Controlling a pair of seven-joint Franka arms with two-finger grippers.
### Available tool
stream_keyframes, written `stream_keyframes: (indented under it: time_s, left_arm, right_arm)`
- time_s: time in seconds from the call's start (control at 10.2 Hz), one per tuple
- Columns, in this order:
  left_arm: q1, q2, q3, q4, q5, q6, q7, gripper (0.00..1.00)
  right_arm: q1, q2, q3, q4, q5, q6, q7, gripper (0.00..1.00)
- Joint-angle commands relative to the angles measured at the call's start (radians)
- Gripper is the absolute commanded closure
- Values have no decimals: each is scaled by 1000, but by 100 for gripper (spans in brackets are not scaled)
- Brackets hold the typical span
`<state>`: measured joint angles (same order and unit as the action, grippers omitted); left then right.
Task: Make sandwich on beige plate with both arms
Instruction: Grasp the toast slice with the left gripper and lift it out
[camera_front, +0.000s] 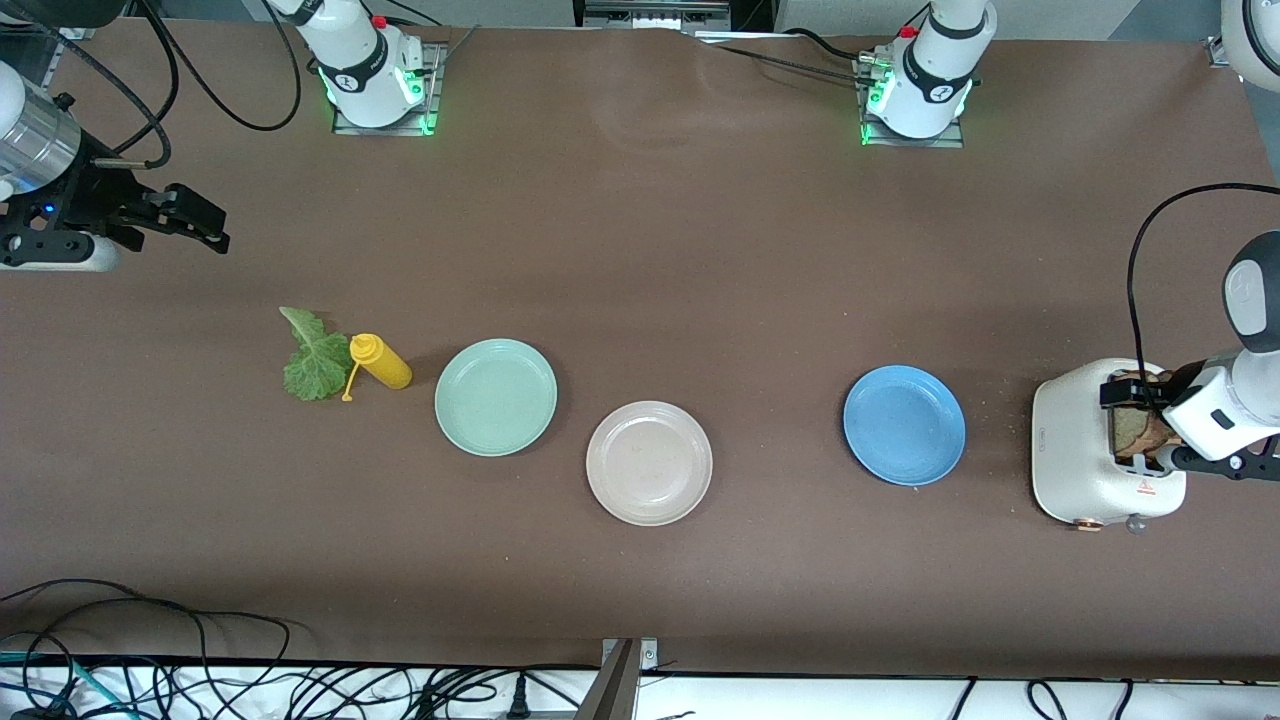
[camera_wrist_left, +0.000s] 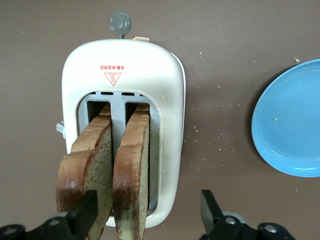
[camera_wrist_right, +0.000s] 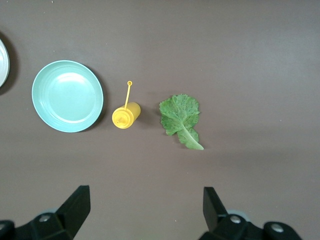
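Two slices of brown-crusted bread (camera_wrist_left: 132, 160) stand in the slots of a white toaster (camera_front: 1075, 455) at the left arm's end of the table. My left gripper (camera_front: 1148, 426) is open just above the toaster; in the left wrist view (camera_wrist_left: 148, 212) its fingers (camera_wrist_left: 86, 210) straddle the slices without gripping them. The beige plate (camera_front: 649, 463) lies bare near the table's middle. A green lettuce leaf (camera_front: 315, 358) lies flat toward the right arm's end. My right gripper (camera_front: 200, 222) is open and empty, up in the air above the table near the lettuce (camera_wrist_right: 181, 119).
A mint-green plate (camera_front: 496, 397) lies beside the beige plate, and a yellow squeeze bottle (camera_front: 380, 361) lies between it and the lettuce. A blue plate (camera_front: 904, 424) lies between the beige plate and the toaster. Cables hang along the table's near edge.
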<state>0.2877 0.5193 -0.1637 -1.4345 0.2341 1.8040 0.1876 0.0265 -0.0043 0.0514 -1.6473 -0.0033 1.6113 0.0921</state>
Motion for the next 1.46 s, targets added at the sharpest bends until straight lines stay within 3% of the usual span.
stream_keyframes:
  time_s: [0.0,0.1,0.2,0.59,0.88,1.07,1.17,1.37]
  left_arm:
    - [5,-2,-5,0,27,-31,19,75]
    - [7,-2,-4,0,28,-31,18,94]
    - [8,-2,-4,2,30,-31,21,100]
    - [7,-47,0,28,28,-34,27,100]
    - [-5,-103,-22,170,8,-137,27,100]
    - [-9,-122,-92,252,-30,-262,4,100]
    - [-16,-122,-134,258,-79,-294,-85,100]
    - [-85,-108,-232,244,-172,-285,-468,100]
  right_arm:
    - [1,7,-2,18,0,-2,0,0]
    - [1,7,-2,18,0,-2,0,0]
    - [1,7,-2,18,0,-1,0,0]
    - [1,7,-2,18,0,-2,0,0]
    - [1,7,-2,18,0,-2,0,0]
    - [1,7,-2,18,0,-2,0,0]
    - [1,7,-2,18,0,-2,0,0]
    - [1,7,-2,18,0,-2,0,0]
